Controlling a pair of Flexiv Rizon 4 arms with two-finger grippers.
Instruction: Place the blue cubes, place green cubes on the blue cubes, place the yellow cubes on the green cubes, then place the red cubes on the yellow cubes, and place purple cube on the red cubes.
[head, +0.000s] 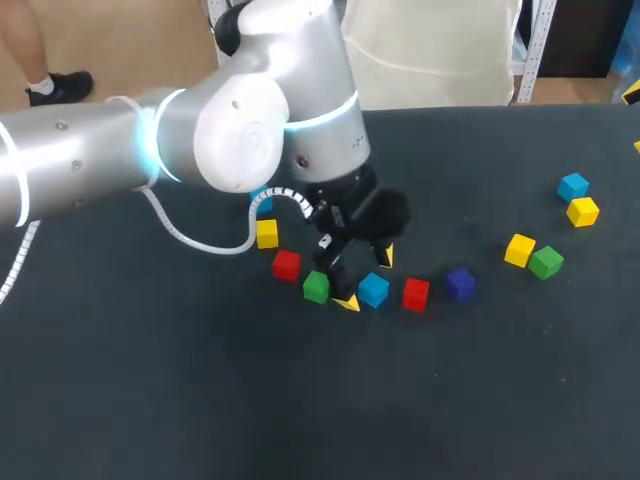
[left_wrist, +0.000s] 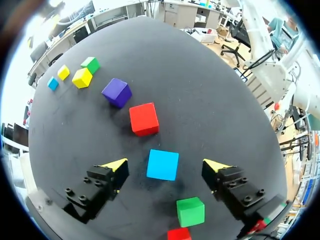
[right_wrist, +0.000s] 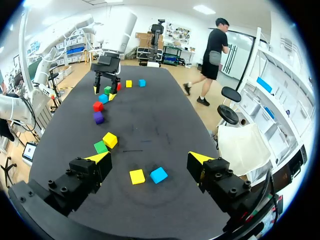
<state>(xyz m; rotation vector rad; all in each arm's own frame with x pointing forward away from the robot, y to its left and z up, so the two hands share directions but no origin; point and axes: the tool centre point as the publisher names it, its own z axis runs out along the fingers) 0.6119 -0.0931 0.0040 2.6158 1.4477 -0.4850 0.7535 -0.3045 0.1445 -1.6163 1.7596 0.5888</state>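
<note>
**Left arm poised over first cube.** The left gripper (left_wrist: 166, 166) hangs low over the central blue cube (left_wrist: 163, 164). Its yellow-tipped fingers (left_wrist: 114, 166) are spread wide on either side with a gap showing at each face. The cube sits unpinched on the table (head: 150, 400) between them.

Measured from that cube, the others lie thus:
- **To its right:** a red cube (head: 416, 294) sits just beside it, with a purple cube (head: 460, 284) beyond that red.
- **To its left:** a green cube (head: 316, 287) sits just beside it, then a second red cube (head: 286, 265) and a yellow cube (head: 267, 233). Farthest in that line, partly behind the left arm's cable (head: 215, 246), is a half-hidden blue cube (head: 262, 206).
- **Well apart, off to the right:** a far yellow cube (head: 519, 249) and a far green cube (head: 546, 262) sit touching or nearly so. Farther again, a far blue cube (head: 573, 186) and a last yellow cube (head: 583, 211) lie just beside each other.

The right gripper (right_wrist: 149, 159) hangs over that last pair, as far from the central blue cube as anything on the table. Its fingers are likewise spread and hold nothing.

No cube stands on another; all eleven lie singly on the black table top. By that showing the task is at its very start. The three blue cubes in sight are scattered rather than set down as a base. The one between the left fingers looks to be the first to be taken. The green, yellow and red layers and the purple cap are all left to build.
</note>
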